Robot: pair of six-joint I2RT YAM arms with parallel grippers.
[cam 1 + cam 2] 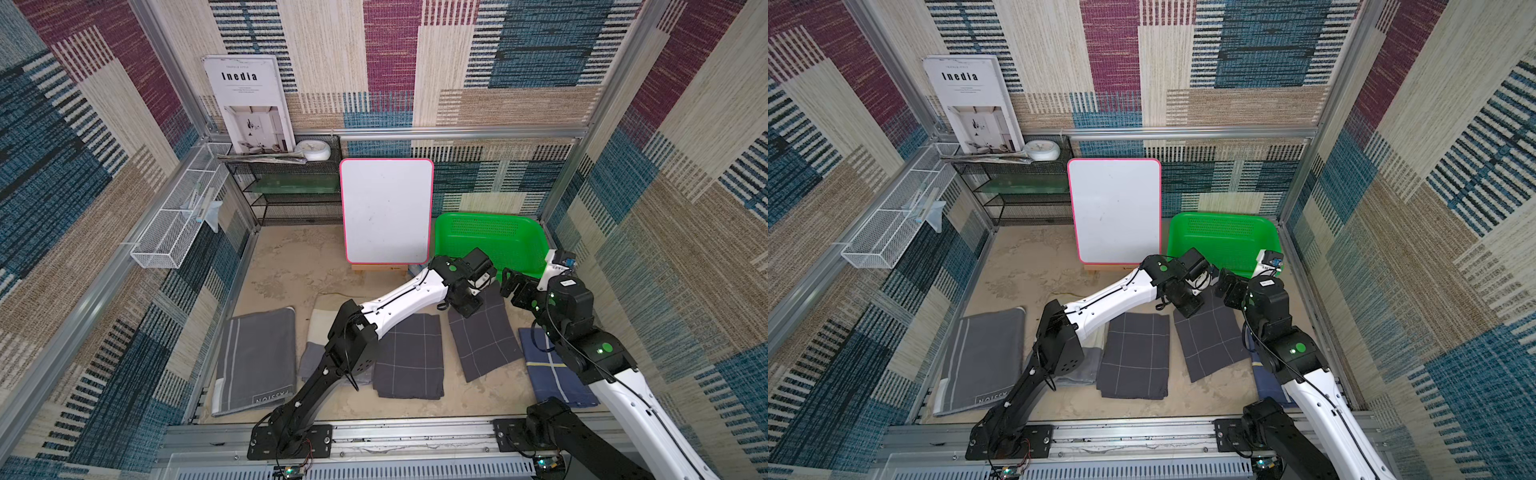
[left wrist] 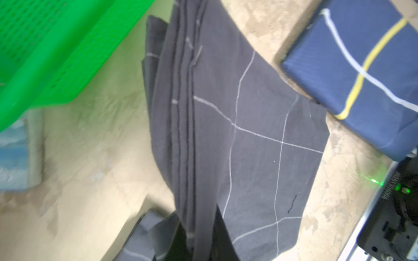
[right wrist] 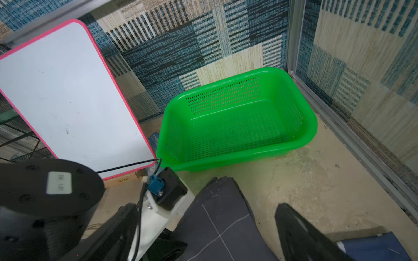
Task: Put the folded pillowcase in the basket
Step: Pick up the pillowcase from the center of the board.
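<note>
We saw a dark grey folded pillowcase with thin white grid lines [image 2: 248, 135] pinched in the left gripper [image 2: 200, 237]. A bright green perforated plastic basket [image 2: 56, 56] stood near one side, a navy folded cloth with yellow and white stripes [image 2: 362, 79] just beside the other.

White forearms [image 1: 409, 296], black joints [image 1: 351, 345], green round markers [image 1: 607, 347]

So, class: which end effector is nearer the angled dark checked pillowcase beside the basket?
Left. The left end effector is shut on the pillowcase's far edge. The right end effector is open, poised near its far corner by the basket; contact there is unclear.
</note>
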